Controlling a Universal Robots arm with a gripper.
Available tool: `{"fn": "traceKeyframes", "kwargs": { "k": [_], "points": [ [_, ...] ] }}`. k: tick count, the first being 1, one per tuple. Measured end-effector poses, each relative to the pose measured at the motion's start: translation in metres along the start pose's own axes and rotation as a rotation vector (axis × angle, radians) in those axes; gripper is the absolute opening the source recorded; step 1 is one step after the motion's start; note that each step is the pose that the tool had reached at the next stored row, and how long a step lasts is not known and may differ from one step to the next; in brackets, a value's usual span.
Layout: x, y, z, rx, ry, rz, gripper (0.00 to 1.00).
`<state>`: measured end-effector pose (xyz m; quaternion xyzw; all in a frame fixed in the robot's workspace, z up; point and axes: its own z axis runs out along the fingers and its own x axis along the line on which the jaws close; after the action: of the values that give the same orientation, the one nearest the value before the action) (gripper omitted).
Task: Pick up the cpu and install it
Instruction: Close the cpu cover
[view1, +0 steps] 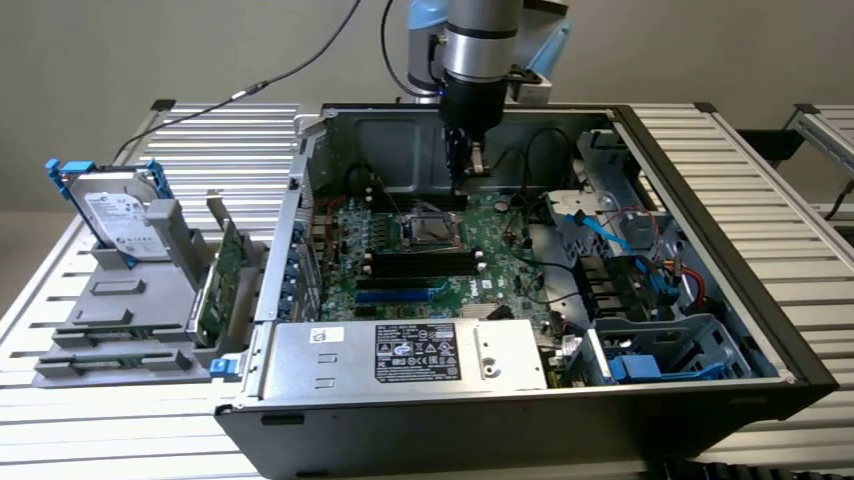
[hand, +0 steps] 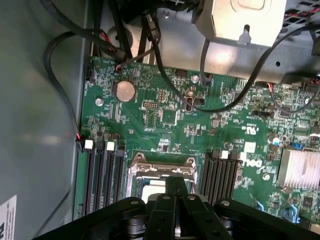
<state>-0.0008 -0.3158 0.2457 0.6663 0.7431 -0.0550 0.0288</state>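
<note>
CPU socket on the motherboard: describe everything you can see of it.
The CPU socket is a square frame of bright metal lying flat on the green motherboard, between two banks of black memory slots. Inside the frame shows what looks like the cpu, a pale silvery square. The shut gripper hangs over the socket, covering part of it; contact cannot be told.

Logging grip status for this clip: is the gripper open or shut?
Shut. In the wrist view the gripper has its fingers pressed together, with no gap, over the socket frame.
</note>
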Motion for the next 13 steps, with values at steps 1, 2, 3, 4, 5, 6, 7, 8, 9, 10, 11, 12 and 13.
{"fn": "traceKeyframes", "kwargs": {
  "k": [1, 2, 3, 4, 5, 6, 7, 8, 9, 10, 11, 12, 13],
  "points": [
    [0.000, -0.0023, 0.0001, 0.0020, 0.0004, 0.000, 0.11],
    [0.000, -0.0046, 0.0002, 0.0040, 0.0010, 0.000, 0.11],
    [0.001, -0.0066, 0.0003, 0.0061, 0.0015, -0.001, 0.11],
    [0.001, -0.0084, 0.0004, 0.0086, 0.0021, -0.001, 0.11],
    [0.001, -0.0099, 0.0005, 0.0112, 0.0030, -0.002, 0.11],
    [0.001, -0.0115, 0.0006, 0.0144, 0.0041, -0.002, 0.11],
    [0.001, -0.0126, 0.0009, 0.0177, 0.0050, -0.003, 0.11],
    [0.001, -0.0137, 0.0014, 0.0201, 0.0054, -0.003, 0.11],
    [0.002, -0.0144, 0.0020, 0.0220, 0.0058, -0.003, 0.11],
    [0.002, -0.0152, 0.0026, 0.0240, 0.0063, -0.003, 0.11],
    [0.002, -0.0158, 0.0033, 0.0258, 0.0068, -0.004, 0.11],
    [0.002, -0.0164, 0.0039, 0.0279, 0.0072, -0.004, 0.11],
    [0.002, -0.0173, 0.0046, 0.0299, 0.0077, -0.004, 0.11]
  ]
}}
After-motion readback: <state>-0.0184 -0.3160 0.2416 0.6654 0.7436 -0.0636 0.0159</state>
